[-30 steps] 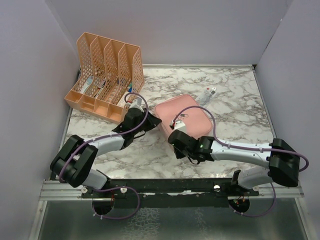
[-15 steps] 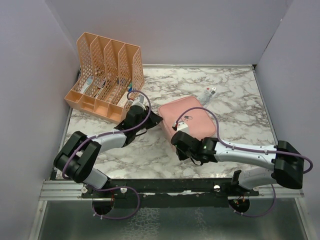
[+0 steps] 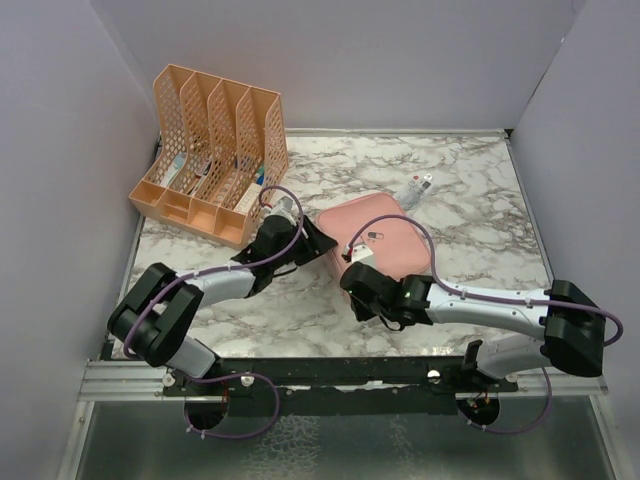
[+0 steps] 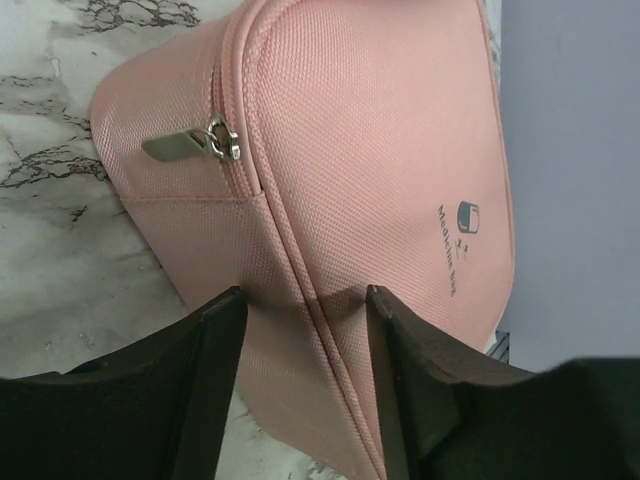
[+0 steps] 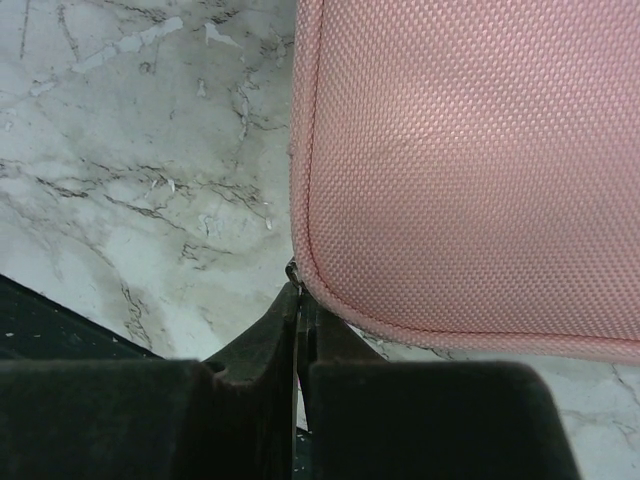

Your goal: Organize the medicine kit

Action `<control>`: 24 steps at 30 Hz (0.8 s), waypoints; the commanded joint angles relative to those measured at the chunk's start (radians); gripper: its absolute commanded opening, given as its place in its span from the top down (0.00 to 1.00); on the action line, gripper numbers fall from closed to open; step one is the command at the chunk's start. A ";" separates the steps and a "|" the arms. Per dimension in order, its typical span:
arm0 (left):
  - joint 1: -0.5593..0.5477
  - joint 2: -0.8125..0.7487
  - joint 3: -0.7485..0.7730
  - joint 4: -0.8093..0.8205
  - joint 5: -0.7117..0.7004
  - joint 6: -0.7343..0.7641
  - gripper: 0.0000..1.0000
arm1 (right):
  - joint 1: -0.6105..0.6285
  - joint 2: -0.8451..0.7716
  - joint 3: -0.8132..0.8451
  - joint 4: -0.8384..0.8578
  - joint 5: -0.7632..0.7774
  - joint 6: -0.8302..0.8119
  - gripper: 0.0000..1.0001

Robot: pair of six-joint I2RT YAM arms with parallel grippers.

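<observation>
**Top external.** Medicine kit point(image 3: 388, 232), pink and zipped shut, lies flat on the marble table point(image 3: 480, 250).
- Left gripper point(image 3: 322, 243) is at the kit's left edge.
- Right gripper point(image 3: 353, 266) is at the kit's near-left corner.
- Orange file rack point(image 3: 215, 150) stands left of the kit and beyond it, well apart.
- Small white tube point(image 3: 418, 187) lies just beyond the kit's far-right corner.
- Bare marble lies right of the kit and nearer than it. The left side is crowded by both arms.

**Left wrist.**
- The fingers point(image 4: 215, 370) stand fairly wide, one on either side of the kit's corner seam. I cannot tell whether they touch it.
- Zip pull point(image 4: 185, 147) lies flat against the kit's side wall.
- Pill logo point(image 4: 462, 222) shows on the lid.

**Right wrist.**
- The fingers point(image 5: 270, 350) are pressed together, tips right at the kit's rounded corner.
- I cannot tell whether they pinch anything.
- Marble lies open to the kit's left.

**Against a second ago.**
- The kit has slid a little rightward, away from the rack.
- The left gripper has followed it.
- The right gripper keeps to the same corner.
</observation>
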 commanded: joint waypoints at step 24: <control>0.047 0.022 0.123 -0.214 -0.155 0.121 1.00 | 0.012 -0.111 -0.086 -0.117 -0.067 0.017 0.99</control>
